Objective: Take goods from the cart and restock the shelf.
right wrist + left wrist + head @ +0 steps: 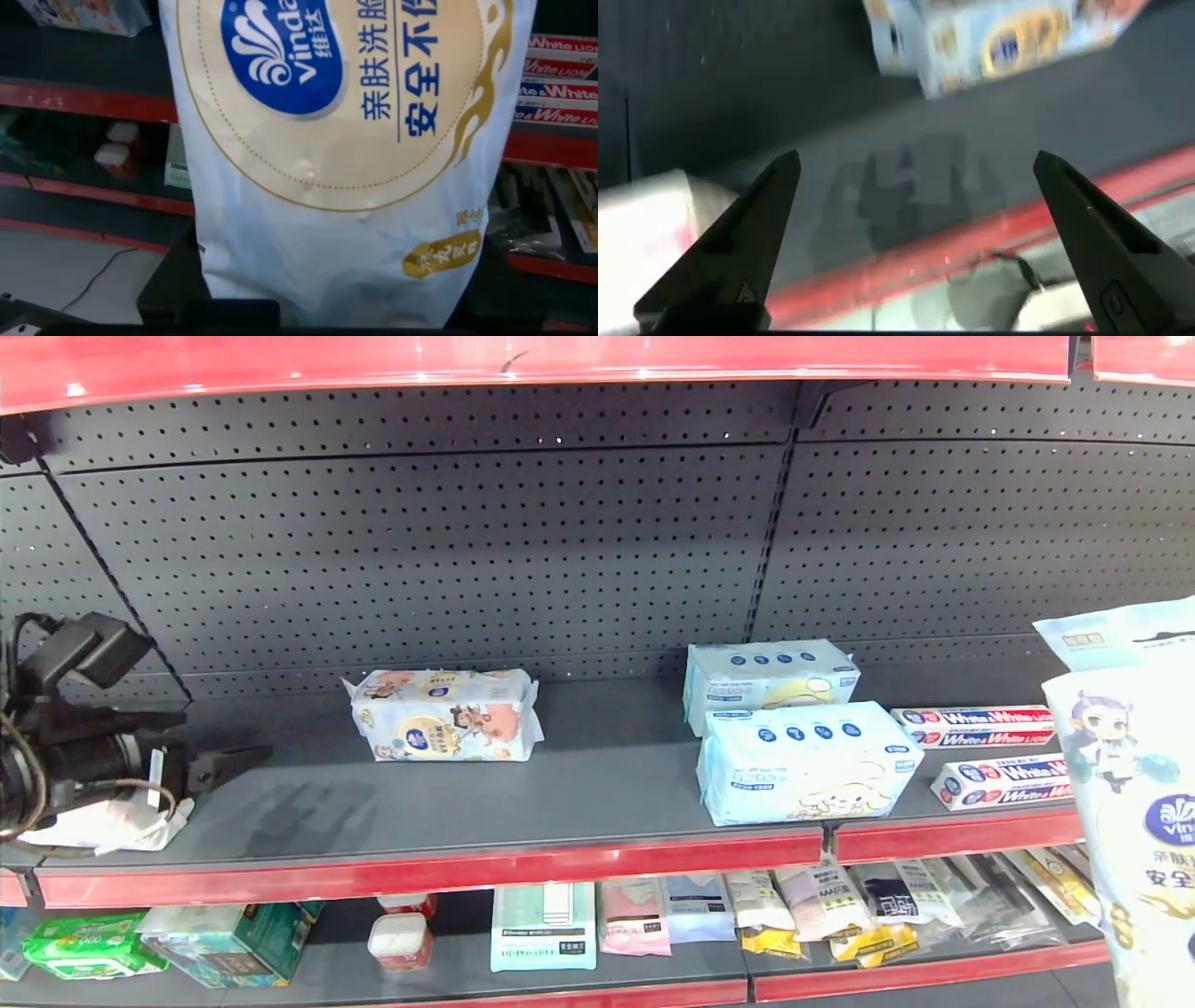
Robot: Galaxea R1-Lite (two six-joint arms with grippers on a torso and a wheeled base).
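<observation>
At the right edge of the head view I hold a tall white soft pack with a blue and gold label, level with the shelf front. My right gripper is shut on the white soft pack, gripping its lower end from both sides. My left gripper hovers open over the left end of the grey shelf board, with nothing between its fingers. A white packet lies just under it. A cartoon-printed tissue pack stands farther along the board.
Two light blue tissue packs sit right of centre, and red-and-white toothpaste boxes lie beside them. The board between the cartoon pack and the blue packs is bare. The lower shelf holds several small goods. A red shelf edge runs overhead.
</observation>
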